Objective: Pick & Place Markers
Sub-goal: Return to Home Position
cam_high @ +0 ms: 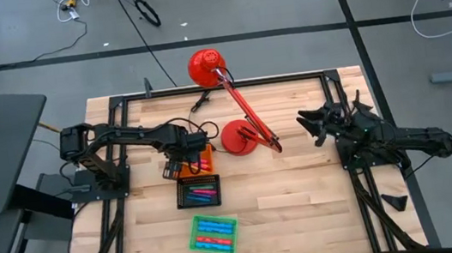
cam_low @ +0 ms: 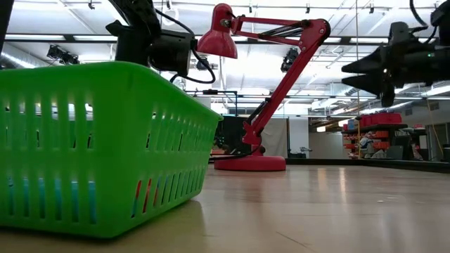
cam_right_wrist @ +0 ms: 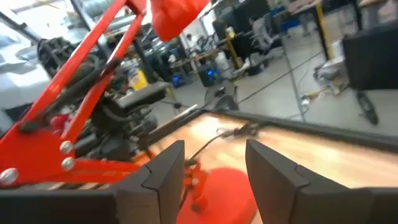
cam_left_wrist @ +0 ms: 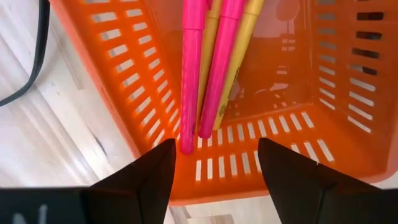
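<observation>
Markers (cam_left_wrist: pixel 191 74) lie in the tray (cam_left_wrist: pixel 124 87) under the left claw (cam_left_wrist: pixel 216 149) (lamp (cam_high: pixel 238 136) just right of it).

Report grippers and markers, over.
Left gripper open, empty, over the orange bin. Right gripper open, raised, right side. Pink and yellow markers lie in the bin. Red lamp stands between arms.

Pink and yellow markers (cam_left_wrist: pixel 219 68) lie side by side — inside the orange bin (cam_left_wrist: pixel 143 93).

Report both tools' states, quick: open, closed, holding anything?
Left tool: open, empty, over the orange slotted plastic bin.
Right tool: open, empty, facing the red desk lamp.
</observation>
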